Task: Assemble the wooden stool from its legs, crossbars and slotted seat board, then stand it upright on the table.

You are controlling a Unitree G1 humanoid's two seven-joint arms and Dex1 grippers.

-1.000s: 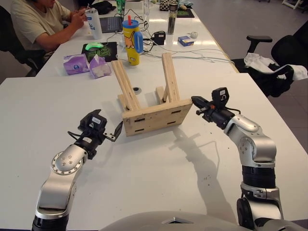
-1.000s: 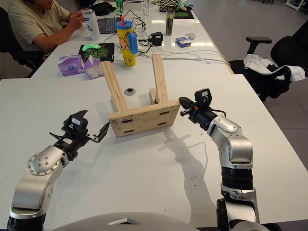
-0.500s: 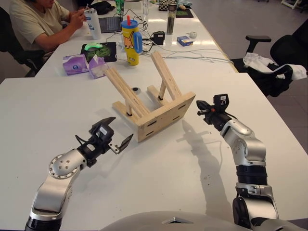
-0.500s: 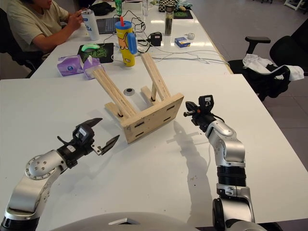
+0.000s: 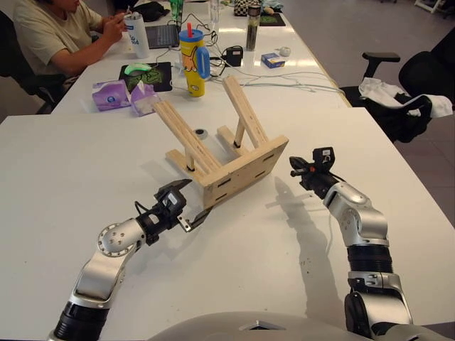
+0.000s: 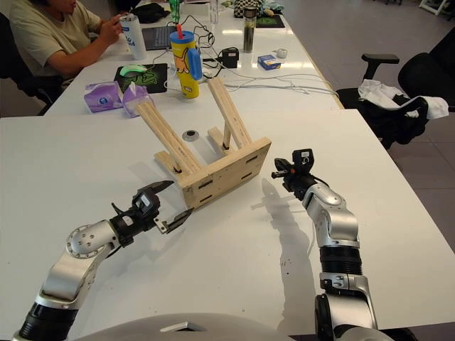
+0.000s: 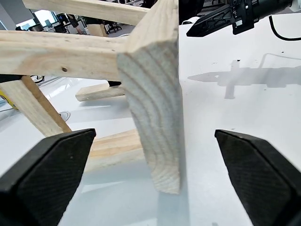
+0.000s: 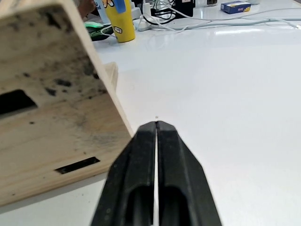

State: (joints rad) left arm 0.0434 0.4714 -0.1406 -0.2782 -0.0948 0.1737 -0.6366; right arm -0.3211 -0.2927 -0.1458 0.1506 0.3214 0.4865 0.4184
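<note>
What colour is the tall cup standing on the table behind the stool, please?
The cup is yellow with a blue handle; the left eye view shows it best.

Office clutter lines the far white table (image 5: 309, 60) — a yellow cup (image 5: 193, 67) with a blue handle stands beside a black mat (image 5: 162, 75) bearing a green mouse (image 5: 140, 68), with two purple tissue packs (image 5: 111, 94) near the mat. Farther right lie a small blue box (image 5: 274, 60) and loose cables (image 5: 284, 79). A black office chair (image 5: 419, 82) draped with white cloth (image 5: 387, 92) stands off the tables' right side.

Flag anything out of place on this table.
The stool lies tipped on its side, seat board on edge, legs pointing away, not standing upright. The open left pincer brackets one board corner.
</note>
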